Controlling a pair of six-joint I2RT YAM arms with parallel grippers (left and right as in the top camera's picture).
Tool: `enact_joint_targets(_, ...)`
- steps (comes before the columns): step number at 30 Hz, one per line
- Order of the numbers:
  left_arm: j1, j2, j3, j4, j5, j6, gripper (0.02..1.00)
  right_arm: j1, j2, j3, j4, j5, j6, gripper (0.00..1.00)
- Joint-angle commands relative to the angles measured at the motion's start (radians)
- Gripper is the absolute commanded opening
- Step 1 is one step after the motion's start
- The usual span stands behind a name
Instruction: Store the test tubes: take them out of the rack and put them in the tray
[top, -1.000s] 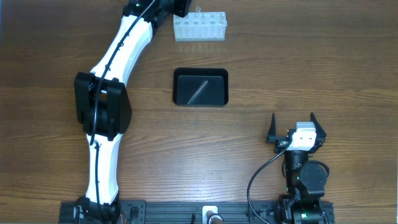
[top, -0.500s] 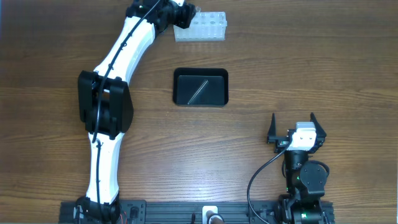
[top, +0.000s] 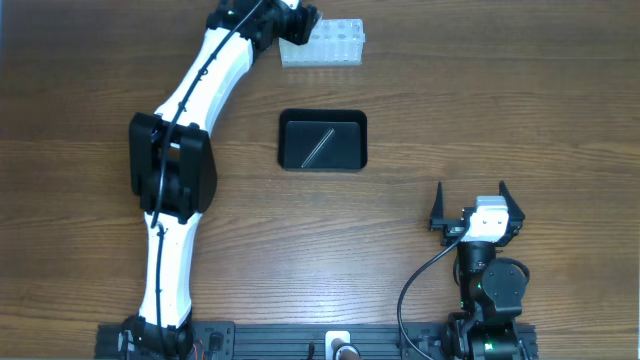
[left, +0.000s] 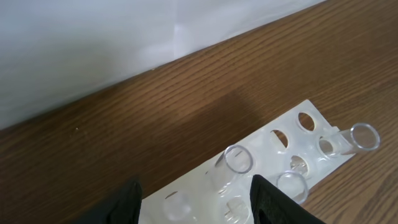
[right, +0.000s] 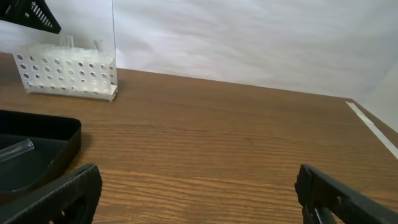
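The white test tube rack (top: 330, 44) stands at the far edge of the table, with clear tubes (left: 238, 159) upright in its holes. My left gripper (top: 300, 22) hovers open over the rack's left end, its dark fingers (left: 121, 202) hanging above the rack (left: 273, 155) with nothing between them. The black tray (top: 323, 140) lies in the middle of the table with one tube (top: 320, 147) lying in it. My right gripper (top: 470, 208) rests open near its base, far from both. Its wrist view shows the rack (right: 67, 73), the tray (right: 43, 146) and the tube (right: 15, 151).
Bare wooden table surrounds the tray and rack. A white wall (left: 124, 43) rises just behind the rack. The left arm's white links (top: 185, 110) stretch across the table's left half.
The left gripper has shifted slightly right and down toward the rack's left end. The right arm has stayed still.
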Motion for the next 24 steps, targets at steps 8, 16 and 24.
enact_joint_targets(8,-0.016,0.022,-0.001,0.024,-0.034,0.014,0.553,-0.007,-0.003,-0.005,-0.004,0.009,-0.005,0.993)
enact_joint_targets(16,-0.016,0.039,-0.001,0.053,-0.042,0.014,0.553,-0.007,-0.003,-0.005,-0.004,0.009,-0.005,0.991)
enact_joint_targets(24,-0.016,0.060,-0.001,0.077,-0.041,0.013,0.555,-0.007,-0.003,-0.005,-0.004,0.009,-0.005,0.991)
